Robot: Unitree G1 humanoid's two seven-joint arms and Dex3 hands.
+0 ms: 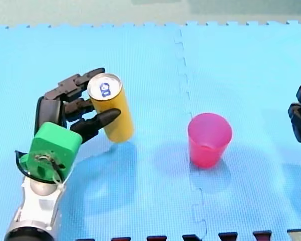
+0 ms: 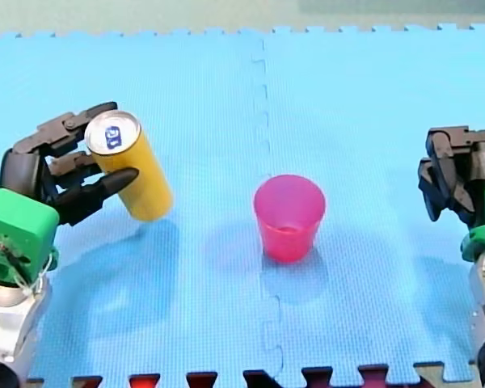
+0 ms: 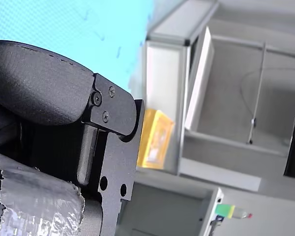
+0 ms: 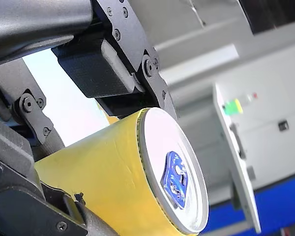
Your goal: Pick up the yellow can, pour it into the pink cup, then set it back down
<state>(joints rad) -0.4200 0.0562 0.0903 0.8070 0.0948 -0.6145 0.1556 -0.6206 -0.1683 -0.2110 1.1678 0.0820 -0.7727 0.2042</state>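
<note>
The yellow can (image 1: 115,113) with a silver top and blue tab is tilted, its top leaning toward the left, and its base hangs close over the mat. My left hand (image 1: 103,95) is shut on it, fingers behind and thumb across the front. The second wrist view shows that same can (image 4: 113,182) close up between black fingers (image 4: 103,69). To the can's right, the pink cup (image 1: 209,139) stands upright on the mat, apart from both hands. At the right edge, my right hand (image 2: 449,174) is curled and holds nothing.
Everything sits on a blue foam puzzle mat (image 1: 251,75), with a seam (image 1: 183,65) running front to back just left of the cup. The mat's near edge (image 2: 226,380) has dark interlocking tabs. Grey cabinets (image 3: 226,113) stand behind a black hand part in the first wrist view.
</note>
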